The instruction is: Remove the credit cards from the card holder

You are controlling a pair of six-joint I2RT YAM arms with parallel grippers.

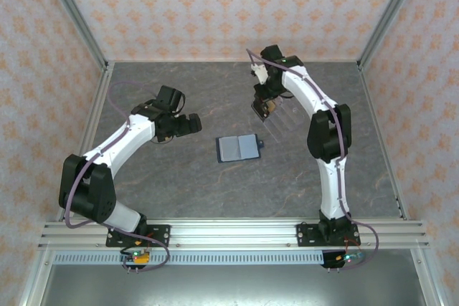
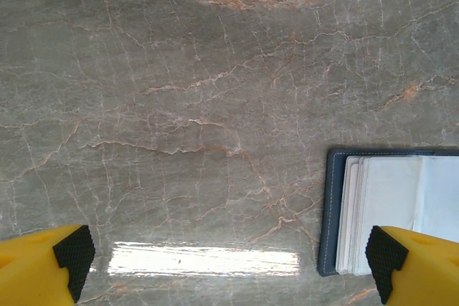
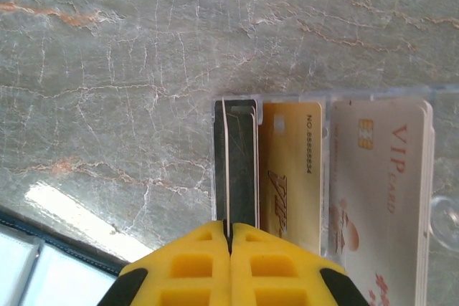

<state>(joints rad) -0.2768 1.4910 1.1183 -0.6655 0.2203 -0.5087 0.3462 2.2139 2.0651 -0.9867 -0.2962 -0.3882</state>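
Observation:
The card holder (image 1: 237, 148) lies open on the table's middle, navy outside with pale inner pockets; its navy edge (image 2: 332, 206) is by my left gripper's right finger. My left gripper (image 1: 191, 122) (image 2: 229, 254) hangs open and holds nothing, just left of the holder. Further back, my right gripper (image 1: 264, 110) (image 3: 229, 228) is shut on a thin credit card (image 3: 224, 163) seen edge-on. Under it on the table lie three cards side by side: a dark one (image 3: 242, 170), a gold one (image 3: 290, 170) and a pale VIP one (image 3: 376, 184).
The laid-out cards (image 1: 281, 118) sit behind and right of the holder, with see-through edges around them. A corner of the holder (image 3: 29, 266) is at the lower left of the right wrist view. Metal frame rails and patterned walls bound the marbled table (image 1: 179, 184).

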